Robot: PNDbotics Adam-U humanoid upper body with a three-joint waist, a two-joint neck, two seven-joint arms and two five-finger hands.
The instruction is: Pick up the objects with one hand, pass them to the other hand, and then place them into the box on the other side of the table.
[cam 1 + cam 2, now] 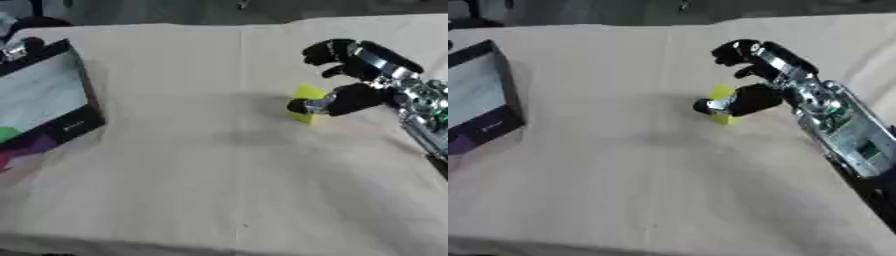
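No readable writing anywhere: the box [45, 100] has a faint light mark on its dark front rim, too blurred to make out as text or logo. The box sits at the table's left edge, dark-walled, pale grey inside, with green and magenta/purple patches at its lower left corner in the left eye view. The right eye view crops the box harder and shows only a bit of purple at the bottom, no green. The left eye view also catches a small silver-and-black part of the left hand just beyond the box's far corner; the right eye view doesn't show it. The right hand [750, 80] comes in from the right side, black fingers curled, thumb and fingers open beside a small yellow block [306, 105] on the tan tablecloth [201, 165], right of centre and well apart from the box. The thumb covers the block's near side; the block is still resting on the cloth. The right eye view shows more of the silver forearm [842, 130], with green bits on it. The rest of the left hand is in neither view.
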